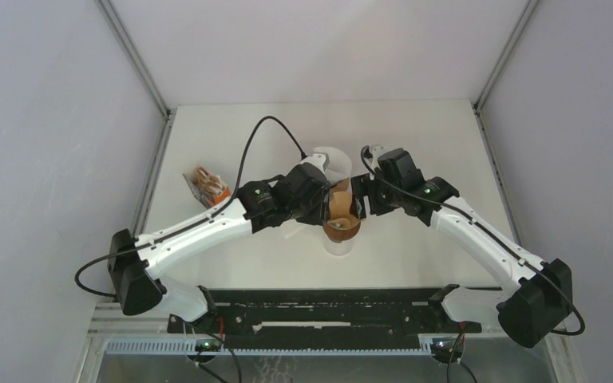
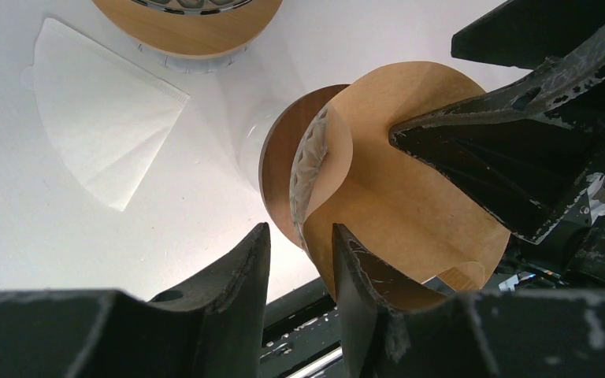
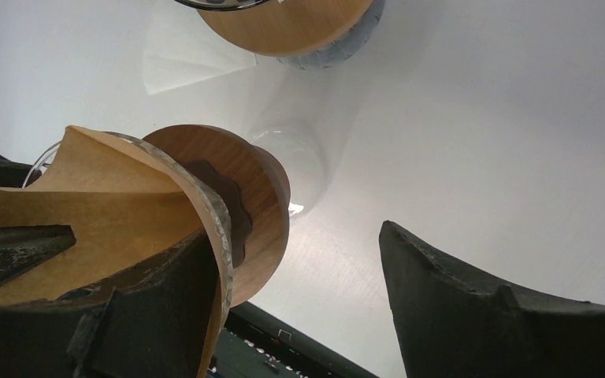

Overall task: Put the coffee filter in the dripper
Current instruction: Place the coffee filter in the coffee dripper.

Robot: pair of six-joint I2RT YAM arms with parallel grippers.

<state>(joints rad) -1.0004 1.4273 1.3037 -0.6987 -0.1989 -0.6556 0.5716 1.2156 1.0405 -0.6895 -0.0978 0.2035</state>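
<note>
The brown paper coffee filter (image 1: 340, 205) stands in the glass dripper (image 1: 342, 229), which has a wooden collar (image 2: 282, 157), at the table's middle. My left gripper (image 2: 300, 230) is at the cone's left edge. Its jaws are a narrow gap apart, the right finger (image 2: 366, 283) lies against the filter (image 2: 410, 189), and nothing is clamped. My right gripper (image 3: 295, 236) is wide open and straddles the dripper's rim (image 3: 219, 228). Its left finger (image 3: 142, 307) is inside against the filter (image 3: 102, 205), and its right finger (image 3: 473, 307) is outside over the table.
A white paper filter (image 2: 98, 118) lies flat on the table to the left of the dripper. Beside it is a second wooden-ringed piece (image 2: 193, 27), also in the right wrist view (image 3: 291, 27). A snack packet (image 1: 207, 186) lies at the left. The black rail (image 1: 327, 307) runs along the near edge.
</note>
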